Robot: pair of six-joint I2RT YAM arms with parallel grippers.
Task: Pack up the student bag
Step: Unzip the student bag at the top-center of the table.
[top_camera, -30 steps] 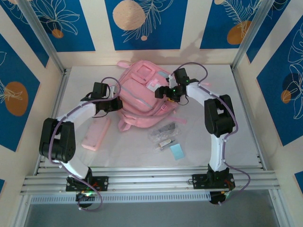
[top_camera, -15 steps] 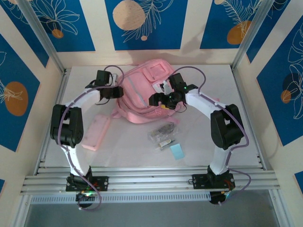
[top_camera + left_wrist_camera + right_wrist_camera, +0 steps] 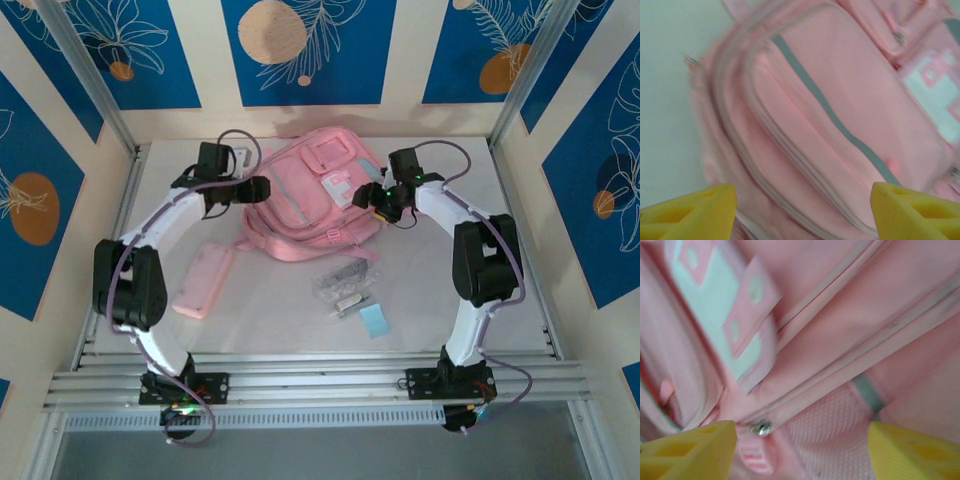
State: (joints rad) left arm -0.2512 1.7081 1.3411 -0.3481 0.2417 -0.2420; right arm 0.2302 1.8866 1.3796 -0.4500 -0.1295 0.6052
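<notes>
The student bag (image 3: 305,205), a big soft pink backpack with pale patches and grey trim, lies flat at the back middle of the table. My left gripper (image 3: 262,188) is at its left edge and stands open. In the left wrist view its yellow fingertips (image 3: 695,210) sit wide apart over the bag's zipper seams (image 3: 790,150) and grey stripe. My right gripper (image 3: 372,198) is at the bag's right side, open. In the right wrist view, mesh fabric and a silver zipper pull (image 3: 761,428) lie between its spread fingertips (image 3: 912,452), which clamp nothing.
A flat pink pouch (image 3: 204,281) lies front left of the bag. A clear packet of small items (image 3: 343,283) and a pale blue card (image 3: 375,320) lie in front of it. Metal frame posts and patterned walls close in the table.
My left gripper has let go and opened, moving up along the bag's left edge. My right gripper swung back to the right and narrowed somewhat. The bag shifted slightly toward the back.
</notes>
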